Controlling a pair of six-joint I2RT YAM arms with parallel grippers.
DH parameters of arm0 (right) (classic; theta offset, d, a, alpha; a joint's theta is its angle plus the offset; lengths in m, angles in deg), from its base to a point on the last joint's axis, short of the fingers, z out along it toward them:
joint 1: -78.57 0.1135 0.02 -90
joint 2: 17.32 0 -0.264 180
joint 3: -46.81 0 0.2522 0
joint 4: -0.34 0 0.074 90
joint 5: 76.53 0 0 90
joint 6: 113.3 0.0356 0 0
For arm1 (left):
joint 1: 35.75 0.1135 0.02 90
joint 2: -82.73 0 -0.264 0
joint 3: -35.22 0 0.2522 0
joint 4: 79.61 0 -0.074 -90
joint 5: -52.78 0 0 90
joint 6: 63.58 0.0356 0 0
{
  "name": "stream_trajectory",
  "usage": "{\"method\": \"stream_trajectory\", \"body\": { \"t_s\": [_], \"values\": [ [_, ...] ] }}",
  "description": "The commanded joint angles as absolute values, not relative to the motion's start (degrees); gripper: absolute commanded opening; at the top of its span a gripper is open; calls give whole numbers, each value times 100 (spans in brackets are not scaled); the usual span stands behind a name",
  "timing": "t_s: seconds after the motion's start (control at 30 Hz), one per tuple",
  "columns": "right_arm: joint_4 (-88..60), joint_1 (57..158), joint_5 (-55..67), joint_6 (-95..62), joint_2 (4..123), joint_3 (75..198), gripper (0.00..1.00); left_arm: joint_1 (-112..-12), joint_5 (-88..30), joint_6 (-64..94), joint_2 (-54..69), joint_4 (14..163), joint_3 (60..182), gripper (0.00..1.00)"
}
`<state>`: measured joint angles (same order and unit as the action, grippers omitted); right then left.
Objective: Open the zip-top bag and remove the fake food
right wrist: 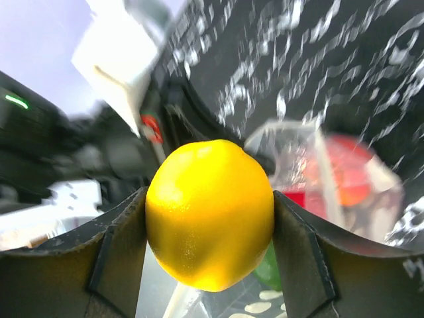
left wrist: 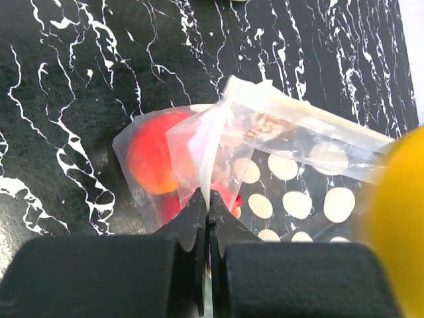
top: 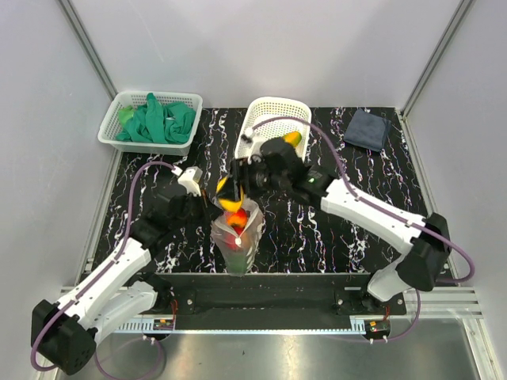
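Note:
The clear zip-top bag (top: pixel 240 233) stands open in the middle of the table with red and orange fake food (top: pixel 236 224) inside; it also shows in the left wrist view (left wrist: pixel 278 149). My left gripper (left wrist: pixel 207 199) is shut on the bag's edge, its jaws pinching the thin plastic. A red-orange fruit (left wrist: pixel 154 156) shows through the plastic. My right gripper (right wrist: pixel 211 215) is shut on a yellow lemon (right wrist: pixel 211 213), held just above the bag's mouth (top: pixel 226 188). Red fruit (right wrist: pixel 344 172) and a green piece (right wrist: pixel 268 271) lie below it in the bag.
A white lattice basket (top: pixel 273 119) at the back centre holds a yellow-orange piece (top: pixel 293 139). Another white basket (top: pixel 150 120) at the back left holds a green cloth (top: pixel 157 120). A dark blue cloth (top: pixel 367 128) lies at the back right.

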<state>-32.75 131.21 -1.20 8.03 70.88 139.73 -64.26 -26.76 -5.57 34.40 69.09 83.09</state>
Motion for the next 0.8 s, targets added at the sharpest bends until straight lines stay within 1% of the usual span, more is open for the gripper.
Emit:
{"method": "stream_trajectory", "body": {
  "t_s": [0.0,0.13,0.27,0.43,0.5,0.6,0.67,0.7,0.77],
  "values": [
    [-3091,12613,-5,746,6889,14354,54,-6423,-2589,-495,3615,7081,8396,0],
    [-3091,12235,46,632,7083,14582,55,-6414,-2597,-452,3685,6993,8554,0],
    [-3108,11577,151,352,7478,14899,55,-6414,-3113,-259,3878,6555,8887,0],
    [-3231,11197,916,-280,8470,15512,58,-6414,-3704,-65,4177,6360,8976,0],
    [-3336,11118,1109,-474,9039,15750,62,-6414,-3704,-47,4178,6360,8985,0],
    [-3538,11083,1206,-817,9787,16365,67,-6414,-3713,-12,4099,6360,9081,0],
    [-3644,11083,1250,-976,10131,16831,72,-6405,-3713,-12,4037,6369,9178,0],
    [-3740,11083,1285,-994,10411,17102,78,-6414,-3704,5,4011,6377,9213,0],
    [-3872,11074,1286,-1047,10650,17350,85,-6405,-3713,23,3941,6386,9309,0]
  ]
}}
